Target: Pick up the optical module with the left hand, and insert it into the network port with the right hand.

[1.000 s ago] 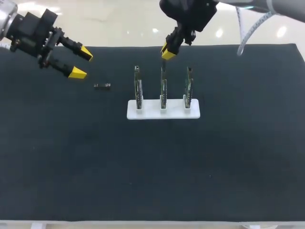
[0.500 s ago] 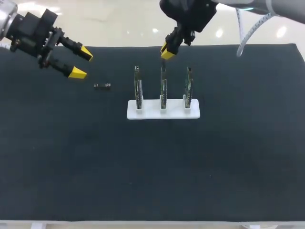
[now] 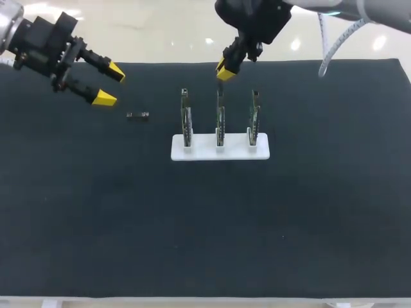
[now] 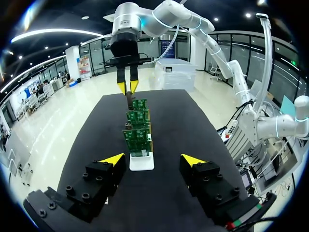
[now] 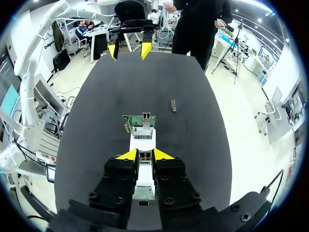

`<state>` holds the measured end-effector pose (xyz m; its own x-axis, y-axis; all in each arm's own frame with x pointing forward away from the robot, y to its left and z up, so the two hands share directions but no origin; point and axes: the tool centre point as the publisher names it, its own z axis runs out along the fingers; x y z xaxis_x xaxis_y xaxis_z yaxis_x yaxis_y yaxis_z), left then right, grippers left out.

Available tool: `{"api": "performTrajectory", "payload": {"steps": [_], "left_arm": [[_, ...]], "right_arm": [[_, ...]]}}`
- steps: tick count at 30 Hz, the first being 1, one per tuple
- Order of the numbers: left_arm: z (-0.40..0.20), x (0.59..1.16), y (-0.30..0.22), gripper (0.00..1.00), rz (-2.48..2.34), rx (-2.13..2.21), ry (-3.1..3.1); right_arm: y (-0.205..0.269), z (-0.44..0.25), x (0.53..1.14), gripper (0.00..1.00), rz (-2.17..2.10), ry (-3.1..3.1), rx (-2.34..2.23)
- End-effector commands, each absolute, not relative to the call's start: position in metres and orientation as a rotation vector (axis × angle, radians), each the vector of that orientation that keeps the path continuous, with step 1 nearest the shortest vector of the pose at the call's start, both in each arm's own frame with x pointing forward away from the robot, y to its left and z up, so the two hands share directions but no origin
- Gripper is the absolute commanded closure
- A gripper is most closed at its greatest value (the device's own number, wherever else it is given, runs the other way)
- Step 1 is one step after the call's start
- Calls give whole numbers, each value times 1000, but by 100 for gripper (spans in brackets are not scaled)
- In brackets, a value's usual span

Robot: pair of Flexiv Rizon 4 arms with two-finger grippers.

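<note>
A small dark optical module (image 3: 137,116) lies flat on the black mat, left of a white stand (image 3: 219,151) that holds three upright green circuit boards. It also shows in the right wrist view as the loose module (image 5: 173,105). My left gripper (image 3: 110,84) hovers open and empty above the mat, up and left of that module; its own view shows its fingers wide apart (image 4: 153,159), facing the row of boards (image 4: 136,137). My right gripper (image 3: 223,72) hangs just above the middle board (image 3: 220,119), nearly shut on a second small dark module (image 4: 129,99), with that module between its tips (image 5: 143,154).
The black mat (image 3: 205,224) covers the whole table. The stand sits in its rear middle, with bare mat in front of it and to both sides. My left gripper (image 5: 129,50) shows at the mat's far end in the right wrist view.
My right gripper has stayed above the middle board. The left arm and the loose module have not moved.
</note>
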<state>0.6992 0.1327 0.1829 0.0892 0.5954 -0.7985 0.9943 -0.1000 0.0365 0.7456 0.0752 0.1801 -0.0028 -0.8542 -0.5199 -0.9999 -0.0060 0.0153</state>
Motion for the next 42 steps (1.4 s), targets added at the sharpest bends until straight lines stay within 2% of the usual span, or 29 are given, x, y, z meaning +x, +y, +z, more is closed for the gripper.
{"api": "performTrajectory", "payload": {"steps": [1,42], "left_arm": [[183,700,132,0,-844,1768,1571],[183,700,132,0,-844,1768,1571]], "right_arm": [[75,177,745,100,553,1915,-1918],[72,175,744,100,574,1902,-1920]]}}
